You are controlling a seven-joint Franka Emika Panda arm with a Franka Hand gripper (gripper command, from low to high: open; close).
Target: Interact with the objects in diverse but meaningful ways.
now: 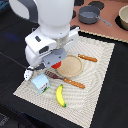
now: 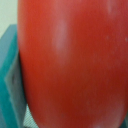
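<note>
1. A striped beige placemat (image 1: 95, 65) is lying on a dark tabletop (image 1: 112, 107); the tabletop is running off every edge of the exterior view.
2. A tan strip of surface (image 1: 107, 31) is showing along the far side, carrying a grey pot (image 1: 89, 15) and a pale bowl (image 1: 123, 18) at the corner.
3. The white arm is covering the mat's far-left part. Its gripper (image 1: 56, 62) is sitting low over a red tomato (image 1: 58, 64), beside a round tan plate (image 1: 70, 65).
4. In the wrist view the tomato (image 2: 70, 60) is filling the frame, with a teal finger (image 2: 10, 80) pressing against its side. The jaws are looking closed on it, though the second finger is out of sight.
5. On the mat, a yellow banana (image 1: 60, 95) is lying near the front edge, and a carton (image 1: 40, 83) is standing just beside it.
6. A fork (image 1: 65, 80) and a knife (image 1: 87, 58) are flanking the plate.
</note>
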